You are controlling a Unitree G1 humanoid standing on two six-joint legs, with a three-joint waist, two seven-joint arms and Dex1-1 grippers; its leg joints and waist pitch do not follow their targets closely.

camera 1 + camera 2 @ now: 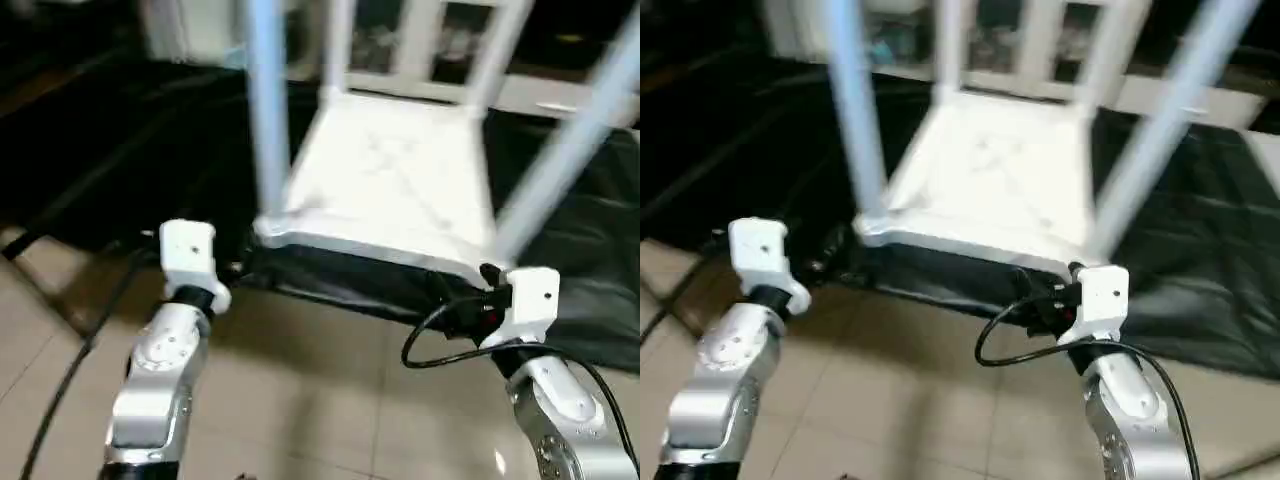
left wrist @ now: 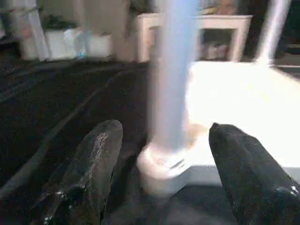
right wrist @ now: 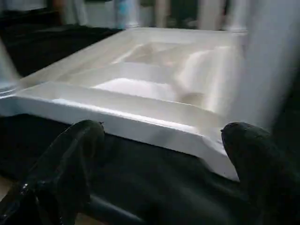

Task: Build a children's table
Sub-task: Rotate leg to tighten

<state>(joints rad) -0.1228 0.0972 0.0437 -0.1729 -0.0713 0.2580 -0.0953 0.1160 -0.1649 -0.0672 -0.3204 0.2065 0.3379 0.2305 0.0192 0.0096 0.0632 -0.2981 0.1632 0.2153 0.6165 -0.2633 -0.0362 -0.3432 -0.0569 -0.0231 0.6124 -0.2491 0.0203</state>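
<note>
On the left, left gripper (image 2: 164,178) open, two black fingers (image 2: 89,168) spread either side of the near-left leg (image 2: 171,75), pads apart from the tube and from the rounded corner socket (image 2: 161,164) it rises out of. Seen from the head, left wrist block (image 1: 188,255) just short of the black-draped work table (image 1: 120,150), near that same corner.

In the middle, children's table top (image 1: 385,180) lying upside down on the black drape, X-ribbed underside facing up, near edge close to the drape's front edge. Four white legs standing upright in the corner sockets: near-left, far-left (image 1: 338,45), far-right (image 1: 495,55) and near-right (image 1: 570,140).

On the right, right gripper (image 3: 159,164) wide open, holding nothing, fingers (image 3: 70,159) spread before the top's near edge, near-right leg close beside one finger, not touching. Black cable (image 1: 440,335) looping from the right wrist block (image 1: 530,300).

No brand, label or legible writing anywhere.
</note>
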